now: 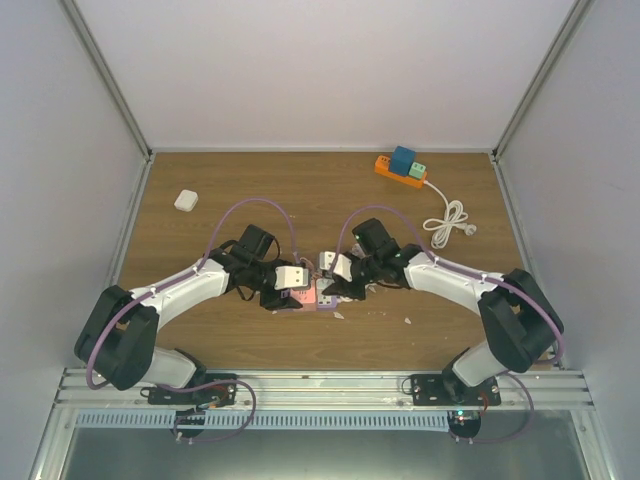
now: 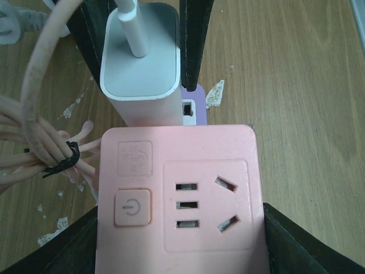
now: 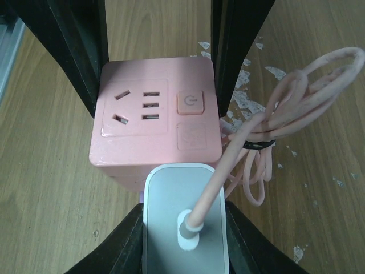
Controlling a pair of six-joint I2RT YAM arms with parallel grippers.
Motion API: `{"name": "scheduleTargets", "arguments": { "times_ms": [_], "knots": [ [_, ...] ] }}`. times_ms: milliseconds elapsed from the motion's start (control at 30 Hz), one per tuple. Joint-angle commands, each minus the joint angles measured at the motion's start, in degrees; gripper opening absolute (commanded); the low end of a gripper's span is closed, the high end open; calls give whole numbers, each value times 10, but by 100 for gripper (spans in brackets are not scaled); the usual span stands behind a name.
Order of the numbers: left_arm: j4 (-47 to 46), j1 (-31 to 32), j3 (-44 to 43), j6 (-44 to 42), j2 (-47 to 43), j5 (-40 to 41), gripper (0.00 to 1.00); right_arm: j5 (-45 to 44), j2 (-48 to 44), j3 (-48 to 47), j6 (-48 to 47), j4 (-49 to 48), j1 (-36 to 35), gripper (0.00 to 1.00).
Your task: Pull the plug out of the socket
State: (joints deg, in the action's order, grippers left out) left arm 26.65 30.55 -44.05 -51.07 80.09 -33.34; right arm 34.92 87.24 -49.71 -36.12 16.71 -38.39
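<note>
A pink socket cube with a power button rests on a purple power strip on the wooden table; it also shows in the top view and the right wrist view. My left gripper is shut on its two sides. A white plug with a pink cable sits against the cube's side face above a purple part; its prongs are hidden. It shows too in the left wrist view. My right gripper is shut on the plug. The coiled pink cable lies beside the cube.
An orange power strip with blue and green blocks on it lies at the back right, with a coiled white cable near it. A small white adapter lies at the back left. White flecks dot the wood near the cube.
</note>
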Motion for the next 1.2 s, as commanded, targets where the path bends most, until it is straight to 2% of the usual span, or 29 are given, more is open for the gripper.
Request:
{"name": "scheduleTargets", "arguments": {
  "times_ms": [0, 133, 267, 433, 567, 800, 967, 1167],
  "knots": [
    [39, 8, 15, -21, 21, 58, 24, 66, -16, -24, 10, -49, 6, 1],
    [49, 7, -14, 6, 8, 38, 33, 79, -25, -26, 21, -52, 32, 1],
    [63, 5, -61, 36, -14, 0, 49, 112, -37, -29, 44, -62, 56, 1],
    [57, 0, -115, 75, -27, -9, 71, 163, -26, -70, 99, -64, 96, 1],
    [49, -7, -144, 97, -34, -5, 82, 191, -23, -100, 139, -74, 121, 1],
    [19, -8, -158, 126, -59, 30, 87, 200, -27, -112, 212, -122, 147, 0],
    [-73, -8, -140, 166, -94, 75, 90, 204, -22, -102, 338, -220, 169, 1],
    [-120, -5, -164, 181, -80, 126, 91, 175, -19, -77, 482, -306, 171, 1]
  ]
}}
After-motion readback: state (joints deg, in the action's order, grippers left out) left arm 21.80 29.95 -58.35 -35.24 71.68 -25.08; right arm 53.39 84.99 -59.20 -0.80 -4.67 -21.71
